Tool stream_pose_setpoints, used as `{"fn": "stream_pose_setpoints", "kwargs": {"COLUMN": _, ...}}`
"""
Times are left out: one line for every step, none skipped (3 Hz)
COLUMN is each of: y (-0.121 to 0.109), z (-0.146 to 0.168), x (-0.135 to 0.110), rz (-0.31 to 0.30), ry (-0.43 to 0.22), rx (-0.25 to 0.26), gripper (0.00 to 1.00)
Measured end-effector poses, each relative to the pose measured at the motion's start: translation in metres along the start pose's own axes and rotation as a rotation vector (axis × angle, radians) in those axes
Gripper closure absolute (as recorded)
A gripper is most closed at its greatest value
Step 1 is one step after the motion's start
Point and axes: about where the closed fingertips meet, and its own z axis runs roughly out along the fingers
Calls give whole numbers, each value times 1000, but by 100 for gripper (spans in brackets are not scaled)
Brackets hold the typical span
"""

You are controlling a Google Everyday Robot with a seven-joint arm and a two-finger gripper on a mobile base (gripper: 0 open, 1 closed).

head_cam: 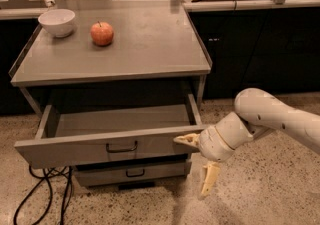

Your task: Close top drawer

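The top drawer (75, 149) of the gray cabinet stands pulled out, empty inside, with a small dark bail handle (121, 147) at the centre of its long front panel. My gripper (197, 164) is at the right end of that front panel, fingers spread wide. The upper finger (186, 139) touches the panel's right end; the lower finger (209, 180) hangs down beside the lower drawer. My white arm reaches in from the right.
A lower drawer (131, 173) sits under the open one. On the cabinet top (150, 44) are a white bowl (57, 21) and a red apple (102, 33). Black cables (35, 199) lie on the floor at left. Dark cabinets stand behind.
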Motion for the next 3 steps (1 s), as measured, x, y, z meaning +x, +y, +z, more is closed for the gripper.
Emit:
{"fn": "stream_pose_setpoints", "kwargs": {"y": -15, "z": -1, "x": 24, "rz": 24, "ry": -28, "rx": 14, "gripper": 0}}
{"fn": "stream_pose_setpoints", "kwargs": {"y": -37, "z": 0, "x": 41, "rz": 24, "ry": -64, "rx": 17, "gripper": 0}}
{"fn": "stream_pose_setpoints", "kwargs": {"y": -68, "z": -1, "x": 46, "rz": 11, "ry": -84, "rx": 20, "gripper": 0}}
